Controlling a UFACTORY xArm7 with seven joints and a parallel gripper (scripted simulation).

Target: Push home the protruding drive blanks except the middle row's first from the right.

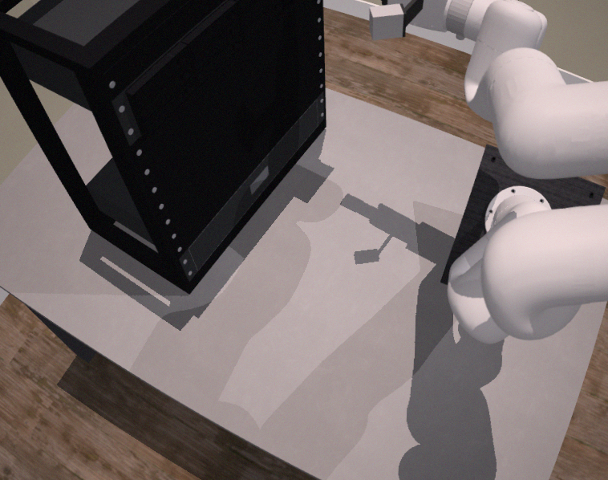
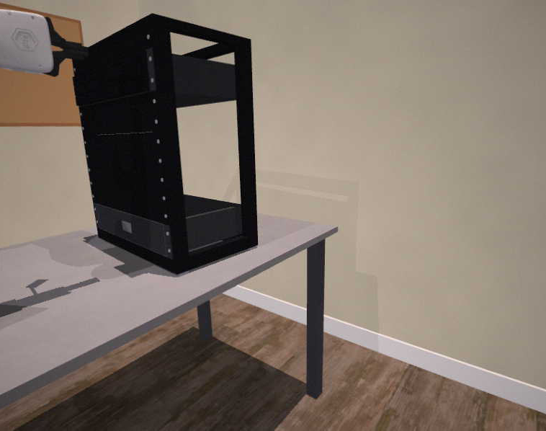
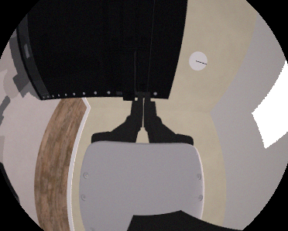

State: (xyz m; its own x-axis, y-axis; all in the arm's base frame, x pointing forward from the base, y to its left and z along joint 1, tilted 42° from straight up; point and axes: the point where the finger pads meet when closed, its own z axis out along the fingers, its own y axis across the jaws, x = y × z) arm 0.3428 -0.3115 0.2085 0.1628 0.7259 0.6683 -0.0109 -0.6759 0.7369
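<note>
The black rack (image 1: 38, 124) (image 2: 246, 139) (image 3: 80, 46) stands upright on the table. The storage chassis (image 1: 125, 115) (image 2: 204, 79) sits near its top. Its front is almost black; single drive blanks, and which stand out, cannot be told apart. A faint edge line shows near the fingers in the wrist view. My gripper (image 2: 86, 52) (image 3: 143, 99) is shut, with nothing visible between the fingertips. It is at about the chassis's height, pointing at the rack. In the wrist view the fingertips overlap the screw-lined right-hand post; contact cannot be judged. In the top view the fingertips are out of view.
A dark grey panel with a pale label (image 1: 259, 179) (image 2: 126, 226) crosses the rack's bottom. The grey table (image 1: 289, 412) (image 2: 139, 315) carries the rack and the arm's black base plate (image 1: 573, 193). The arm (image 1: 557, 128) (image 2: 14, 41) reaches across in front of the rack. Walls stand around.
</note>
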